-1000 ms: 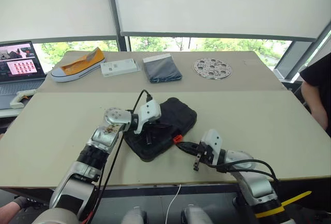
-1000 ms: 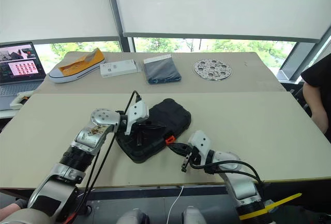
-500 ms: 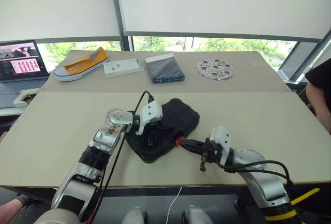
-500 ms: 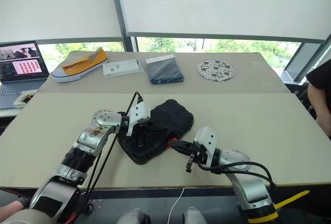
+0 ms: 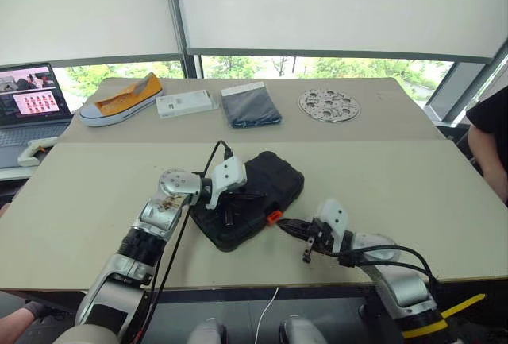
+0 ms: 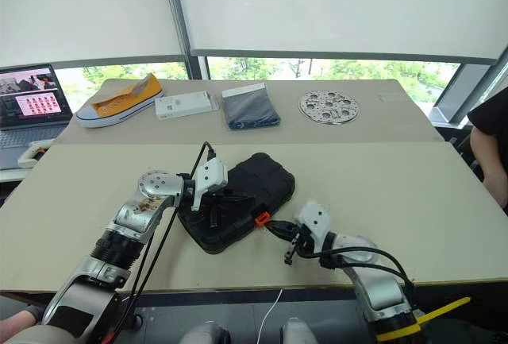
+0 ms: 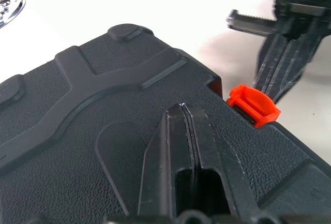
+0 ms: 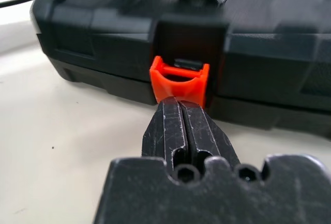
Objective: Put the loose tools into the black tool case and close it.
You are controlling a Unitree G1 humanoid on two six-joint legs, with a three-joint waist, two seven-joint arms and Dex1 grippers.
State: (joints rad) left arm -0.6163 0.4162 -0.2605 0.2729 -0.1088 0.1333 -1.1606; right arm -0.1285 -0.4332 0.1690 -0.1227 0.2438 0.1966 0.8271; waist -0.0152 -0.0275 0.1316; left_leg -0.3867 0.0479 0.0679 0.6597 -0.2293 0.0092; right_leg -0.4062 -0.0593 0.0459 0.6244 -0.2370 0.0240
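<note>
So here's where we're at: the black plastic clamshell tool case [image 5: 250, 197] is lying lid-down-shut near the middle of the beige counter [image 5: 381, 177], toward its near edge, and we see no loose tools around it, so we reckon the packing part is done and it's all about the latch now.

What's changed in the last second: our right gripper [image 8: 182, 121] has dropped a bit and slid slightly right, and its tips now sit right under the small orange latch [image 8: 180, 80] on the case's near-right edge, touching it or as good as. Jaws are pressed together with nothing between them, so it's poking, not grabbing. The latch looks like it's sticking out and not snapped flat yet, so our guess is the next bit is a push up or in to click it home.

Our left gripper [image 7: 184, 125] hasn't budged; it rests on the textured lid with its jaws also shut on nothing, pinning the case so it won't skate away.

The case's long axis runs diagonally, from near-left to far-right, with the latch side facing our right arm.

Far side of the counter has a yellow sneaker [image 5: 119, 99], a folded dark cloth [image 5: 248, 106] and a perforated metal disc [image 5: 329, 106], all well apart from the action.
</note>
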